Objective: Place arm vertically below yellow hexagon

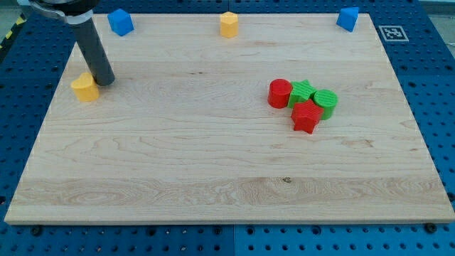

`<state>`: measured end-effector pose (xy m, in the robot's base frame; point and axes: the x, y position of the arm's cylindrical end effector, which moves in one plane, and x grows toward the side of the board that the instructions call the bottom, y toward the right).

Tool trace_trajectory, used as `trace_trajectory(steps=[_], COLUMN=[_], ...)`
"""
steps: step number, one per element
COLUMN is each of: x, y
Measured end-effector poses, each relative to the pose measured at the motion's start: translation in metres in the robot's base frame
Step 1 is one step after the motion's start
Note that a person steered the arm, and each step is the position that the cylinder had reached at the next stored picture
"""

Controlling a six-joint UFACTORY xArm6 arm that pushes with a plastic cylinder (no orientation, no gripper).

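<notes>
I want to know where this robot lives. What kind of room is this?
Probably a robot lab. A wooden board sits on a blue table with holes, a printed marker lies in the corner, and my tip is beside a yellow block.

- The yellow hexagon (228, 23) stood upright on the wooden board (213, 142), at the middle of the edge along the view's top. It showed a flat top and orange-yellow sides.
- My tip (104, 81) rested far off toward the view's left, well apart from that hexagon and lower in the view, not under it.
</notes>
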<state>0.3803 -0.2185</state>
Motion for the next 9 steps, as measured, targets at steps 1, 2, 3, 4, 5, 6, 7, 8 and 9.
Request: trace_trajectory(steps=[1, 2, 3, 4, 5, 6, 7, 8, 9], x=[0.000, -0.011, -0.014, -0.014, -0.014, -0.014, -0.014, -0.014, -0.014], y=[0.000, 0.017, 0.054, 0.098, 0.102, 0.102, 0.104, 0.107, 0.108])
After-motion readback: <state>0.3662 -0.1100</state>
